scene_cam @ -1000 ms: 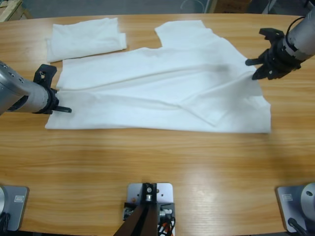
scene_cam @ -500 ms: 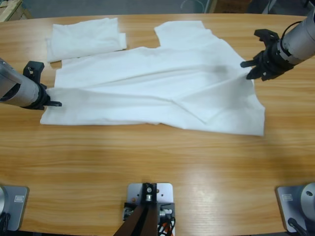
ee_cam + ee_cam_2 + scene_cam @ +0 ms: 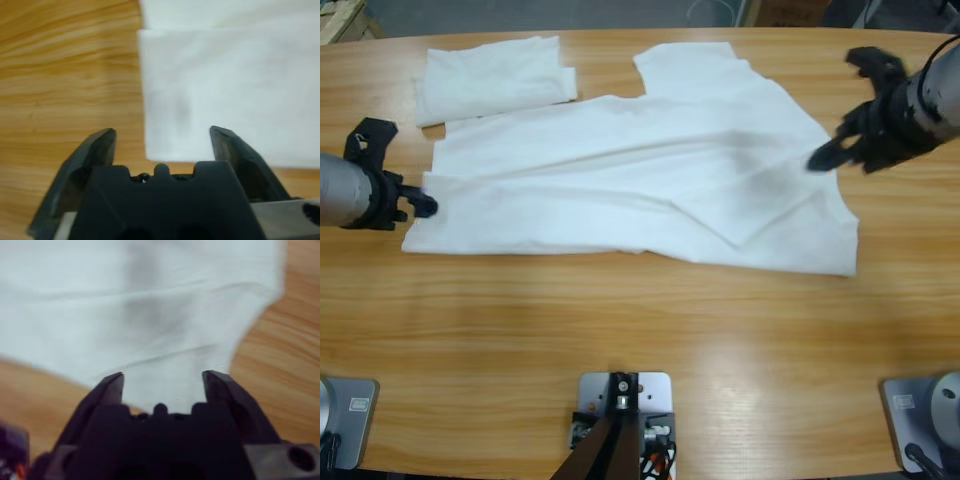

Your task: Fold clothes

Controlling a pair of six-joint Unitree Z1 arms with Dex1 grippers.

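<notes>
The clothes are two white pieces. A large T-shirt (image 3: 640, 180) lies spread and creased across the table's middle, one sleeve toward the far edge. A smaller folded garment (image 3: 495, 78) lies at the far left. My left gripper (image 3: 398, 170) stands open just off the shirt's left hem. In the left wrist view the hem corner (image 3: 210, 90) lies on the wood ahead of the open left gripper (image 3: 162, 136). My right gripper (image 3: 845, 110) is open at the shirt's right edge. The right wrist view shows white cloth (image 3: 150, 315) beyond the spread right gripper (image 3: 162, 376), which holds nothing.
Bare wooden table (image 3: 640, 330) stretches across the whole near side in front of the shirt. Wood also shows to the right of the shirt (image 3: 910, 220). The folded garment touches the shirt's far left edge.
The left gripper drew the shirt's left hem leftward, then backed off it. The right gripper lifted away from the shirt's right edge, which slid slightly left.
</notes>
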